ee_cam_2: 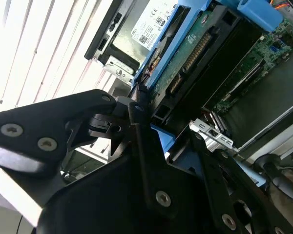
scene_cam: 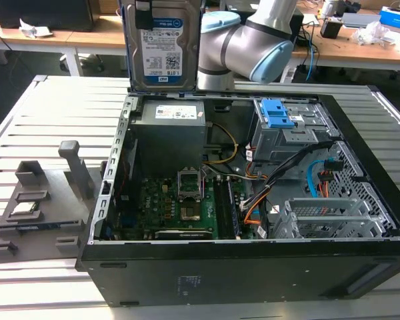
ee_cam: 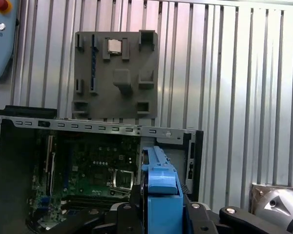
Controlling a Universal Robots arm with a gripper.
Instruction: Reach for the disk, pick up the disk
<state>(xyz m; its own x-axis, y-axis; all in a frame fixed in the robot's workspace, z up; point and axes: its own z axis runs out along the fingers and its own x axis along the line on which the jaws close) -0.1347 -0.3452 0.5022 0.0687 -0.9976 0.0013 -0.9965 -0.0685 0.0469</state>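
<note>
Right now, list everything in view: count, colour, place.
silver metal hard drive with blue rails: one, silver, held above the case
open black computer case: one, black, on the slatted table
blue plastic bracket: one, blue, on the case's drive cage
grey slotted tray: one, grey, exterior view's left of the case
square silver chip: one, silver, in the tray
robot arm: one, grey and blue, beyond the case
hand: one, black, shut on the hard drive

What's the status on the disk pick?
Status: pincer shut on disk. Disk held upright above the open computer case, blue rail between the fingers. No obstruction seen around it.
</note>
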